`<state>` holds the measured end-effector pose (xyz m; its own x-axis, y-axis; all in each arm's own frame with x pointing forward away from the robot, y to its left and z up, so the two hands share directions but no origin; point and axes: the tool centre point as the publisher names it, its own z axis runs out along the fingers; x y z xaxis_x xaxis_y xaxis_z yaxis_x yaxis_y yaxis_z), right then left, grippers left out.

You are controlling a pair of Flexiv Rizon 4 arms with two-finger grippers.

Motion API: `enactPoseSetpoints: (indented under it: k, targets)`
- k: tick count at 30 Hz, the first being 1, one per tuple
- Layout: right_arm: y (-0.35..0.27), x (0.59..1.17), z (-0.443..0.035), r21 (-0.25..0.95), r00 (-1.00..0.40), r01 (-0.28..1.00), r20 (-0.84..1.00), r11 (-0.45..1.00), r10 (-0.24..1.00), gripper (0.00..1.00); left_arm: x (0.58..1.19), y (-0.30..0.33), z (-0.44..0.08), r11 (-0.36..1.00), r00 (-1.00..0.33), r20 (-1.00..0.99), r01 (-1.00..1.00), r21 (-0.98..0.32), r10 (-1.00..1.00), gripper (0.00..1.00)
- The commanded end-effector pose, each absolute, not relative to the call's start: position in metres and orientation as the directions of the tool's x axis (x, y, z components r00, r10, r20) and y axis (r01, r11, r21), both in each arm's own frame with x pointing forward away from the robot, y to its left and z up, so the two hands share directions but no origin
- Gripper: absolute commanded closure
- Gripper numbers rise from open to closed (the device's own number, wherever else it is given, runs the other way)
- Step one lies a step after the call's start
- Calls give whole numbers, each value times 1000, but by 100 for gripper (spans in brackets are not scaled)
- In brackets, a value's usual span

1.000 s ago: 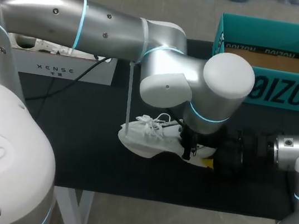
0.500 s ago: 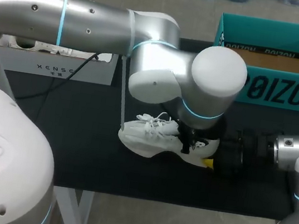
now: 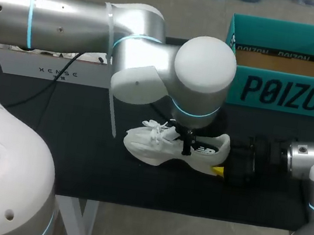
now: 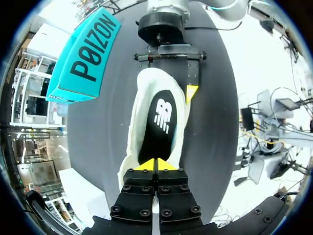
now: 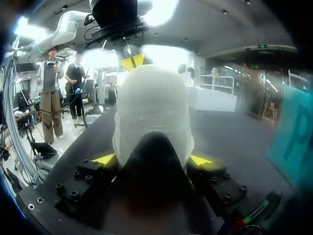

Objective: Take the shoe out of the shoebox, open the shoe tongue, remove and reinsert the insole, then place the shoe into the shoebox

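Note:
A white shoe [image 3: 164,147] lies on the black mat, toe to the left. Its black insole [image 4: 160,122] with a white logo lies inside the open top. My left gripper [image 4: 156,165] points straight down into the shoe [image 4: 132,142], shut, its tips together at the insole's front end; in the head view the left gripper [image 3: 187,147] stands just behind the laces. My right gripper [image 5: 152,159] comes in level from the right with a yellow tip on each side of the heel [image 5: 154,103], shut on it. The teal shoebox [image 3: 288,72] stands open at the back right.
A white box [image 3: 57,70] with a black cable running from it stands at the back left. The mat [image 3: 80,153] is bare left of the shoe and in front of it. The shoebox wall [image 4: 85,58] is close behind the right gripper [image 4: 168,73].
My left arm has swung to the left, its gripper sliding from the heel end towards the laces and uncovering the heel. The shoe and right gripper have stayed in place.

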<state>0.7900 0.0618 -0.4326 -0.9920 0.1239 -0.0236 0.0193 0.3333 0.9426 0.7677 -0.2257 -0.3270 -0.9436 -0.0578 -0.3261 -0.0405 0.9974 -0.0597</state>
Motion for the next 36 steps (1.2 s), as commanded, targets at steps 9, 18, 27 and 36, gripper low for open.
enactPoseSetpoints:
  k: [9, 18, 27, 36]
  targets:
    - [64, 790, -435, 941, -992, 21, -22, 337, 125, 100, 770, -187, -317, 979, -935, -310, -131, -159, -176, 100]
    - [64, 790, -435, 941, -992, 21, -22, 337, 125, 100, 777, -158, -310, 954, -908, -310, -230, -191, -281, 100]
    - [64, 790, -435, 941, -992, 21, -22, 337, 125, 100, 781, -137, -334, 921, -890, -249, -347, -176, -383, 100]
    - [64, 790, -435, 941, -992, 21, -22, 337, 125, 100, 788, -135, -349, 896, -874, -207, -415, -155, -440, 100]
